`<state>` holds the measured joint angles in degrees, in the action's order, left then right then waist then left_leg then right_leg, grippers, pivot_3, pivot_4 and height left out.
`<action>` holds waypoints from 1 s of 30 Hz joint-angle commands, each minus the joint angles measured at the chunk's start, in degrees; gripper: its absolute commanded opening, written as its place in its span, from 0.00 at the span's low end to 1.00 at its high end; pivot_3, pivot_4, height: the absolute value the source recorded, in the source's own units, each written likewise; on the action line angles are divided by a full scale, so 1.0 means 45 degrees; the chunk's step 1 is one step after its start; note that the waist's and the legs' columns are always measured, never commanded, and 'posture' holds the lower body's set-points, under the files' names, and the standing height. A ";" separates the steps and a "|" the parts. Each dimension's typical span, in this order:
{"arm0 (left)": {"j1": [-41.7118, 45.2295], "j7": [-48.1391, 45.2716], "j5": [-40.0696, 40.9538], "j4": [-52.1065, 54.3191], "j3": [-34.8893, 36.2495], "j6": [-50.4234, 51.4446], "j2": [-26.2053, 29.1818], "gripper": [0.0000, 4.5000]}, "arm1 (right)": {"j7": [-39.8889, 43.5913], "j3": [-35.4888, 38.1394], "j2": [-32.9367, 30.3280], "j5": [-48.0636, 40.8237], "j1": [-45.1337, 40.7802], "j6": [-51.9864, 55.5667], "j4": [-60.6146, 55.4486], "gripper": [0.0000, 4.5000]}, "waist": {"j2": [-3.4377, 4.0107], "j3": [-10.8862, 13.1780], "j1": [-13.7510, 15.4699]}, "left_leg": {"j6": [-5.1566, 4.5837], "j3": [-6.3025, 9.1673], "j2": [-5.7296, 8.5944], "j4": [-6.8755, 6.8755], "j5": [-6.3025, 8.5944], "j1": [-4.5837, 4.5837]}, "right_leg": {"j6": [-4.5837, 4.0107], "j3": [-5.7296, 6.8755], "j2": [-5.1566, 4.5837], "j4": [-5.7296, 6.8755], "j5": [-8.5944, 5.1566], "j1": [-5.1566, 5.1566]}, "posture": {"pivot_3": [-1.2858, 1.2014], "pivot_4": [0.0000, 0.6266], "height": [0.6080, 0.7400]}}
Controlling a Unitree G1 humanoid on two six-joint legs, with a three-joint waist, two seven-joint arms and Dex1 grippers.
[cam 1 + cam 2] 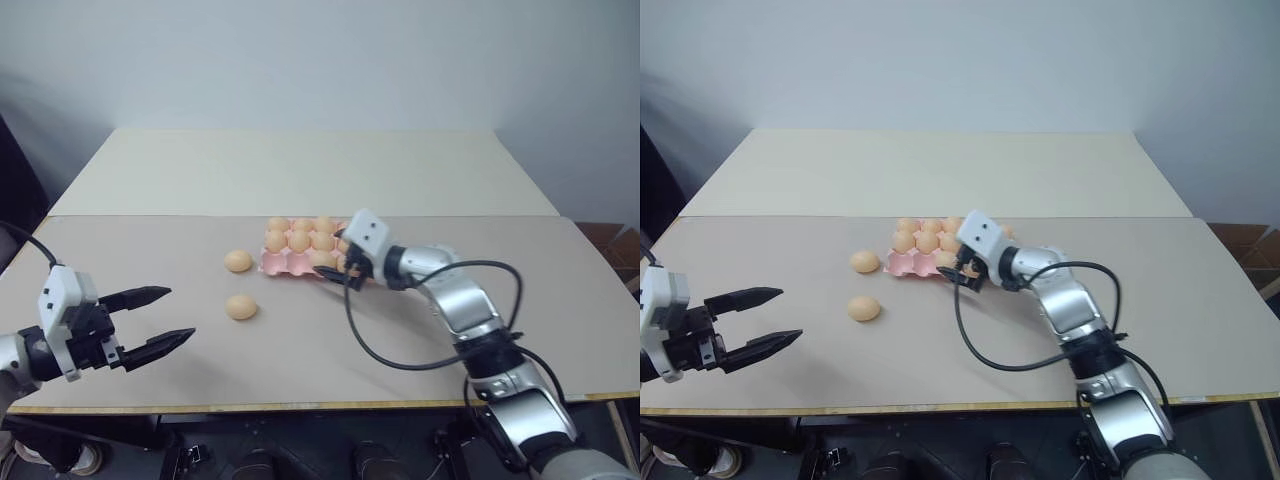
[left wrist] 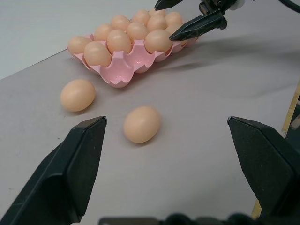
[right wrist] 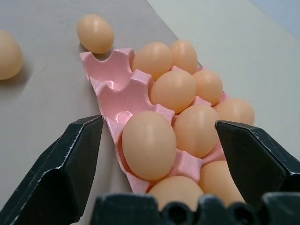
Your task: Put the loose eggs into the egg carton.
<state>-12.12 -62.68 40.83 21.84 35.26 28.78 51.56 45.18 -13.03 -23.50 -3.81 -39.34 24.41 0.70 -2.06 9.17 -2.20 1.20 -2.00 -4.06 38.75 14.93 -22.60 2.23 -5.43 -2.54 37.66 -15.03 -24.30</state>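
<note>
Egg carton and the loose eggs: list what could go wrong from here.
1. The open right gripper sits low over the egg carton, its fingers flanking a seated egg; pulling away carelessly might clip that egg or drag the carton.
2. Two loose eggs lie on the bare table; a nudge from the open left gripper could roll them.

- No writing, label, brand, number or sign can be read anywhere in these views.
- The pink moulded egg carton (image 3: 123, 96) carries no print or embossed lettering on its visible cups and rim.
- The smooth light orange-tan eggs (image 3: 148, 145) resting in it are unmarked.
</note>
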 commanded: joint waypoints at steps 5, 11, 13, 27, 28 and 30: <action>-0.0290 -0.0357 -0.0059 -0.0254 0.0797 -0.0226 0.0260 1.00 | 0.3555 0.3180 -0.3713 -0.3379 0.2539 0.0451 -0.3325 0.99 | -0.0001 0.0001 0.0016 | -0.0006 -0.0001 0.0000 -0.0005 0.0004 -0.0009 | 0.0001 0.0002 -0.0001 -0.0017 -0.0001 0.0000 | 0.52 0.24 1.00; 0.0083 -0.0781 -0.0233 -0.1167 0.0889 -0.0395 0.0686 1.00 | 0.5331 0.5311 -0.6101 -0.5015 0.4679 0.0389 -0.3607 0.99 | -0.0004 0.0004 -0.0107 | -0.0006 -0.0003 0.0001 -0.0003 0.0004 0.0040 | 0.0002 -0.0009 0.0004 -0.0009 -0.0002 0.0039 | 0.52 0.24 1.00; 0.0129 -0.0953 -0.0223 -0.1391 0.0841 -0.0223 0.0904 1.00 | 0.5491 0.5731 -0.6537 -0.5117 0.5216 0.0317 -0.3640 0.99 | -0.0005 0.0003 -0.0117 | -0.0006 -0.0011 0.0000 -0.0002 0.0003 0.0062 | 0.0002 -0.0021 0.0008 -0.0003 -0.0002 0.0050 | 0.52 0.24 1.00; 0.2693 -0.1598 -0.1465 -0.2819 -0.2669 -0.1249 0.0843 1.00 | 0.5045 0.5839 -0.6753 -0.5692 0.5742 0.0366 -0.4413 0.99 | -0.0004 0.0003 0.0057 | -0.0005 -0.0013 0.0004 0.0001 0.0003 0.0047 | 0.0005 -0.0021 0.0006 -0.0001 -0.0003 0.0039 | 0.52 0.24 1.00; 0.3299 -0.1712 -0.1788 -0.3270 -0.3303 -0.1467 0.0778 1.00 | 0.5013 0.5750 -0.6733 -0.5670 0.5669 0.0332 -0.4384 0.99 | -0.0004 0.0004 0.0088 | -0.0005 -0.0012 0.0008 0.0002 0.0002 0.0054 | 0.0005 -0.0019 0.0005 -0.0003 -0.0003 0.0049 | 0.52 0.24 1.00; 0.4648 -0.1915 -0.2681 -0.4358 -0.4654 -0.2226 0.0473 1.00 | 0.4953 0.5627 -0.6673 -0.5687 0.5525 0.0309 -0.4383 0.99 | -0.0004 0.0003 0.0149 | -0.0005 -0.0012 0.0009 0.0006 0.0002 0.0050 | 0.0005 -0.0020 0.0007 -0.0001 -0.0003 0.0045 | 0.52 0.24 1.00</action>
<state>5.87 -70.22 31.50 5.16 17.68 21.98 54.26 67.73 11.61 -53.37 -28.33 -13.51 26.57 -18.03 -2.07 9.18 -1.53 1.18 -2.05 -4.02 38.78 14.94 -22.41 2.25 -5.52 -2.50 37.64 -15.05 -24.12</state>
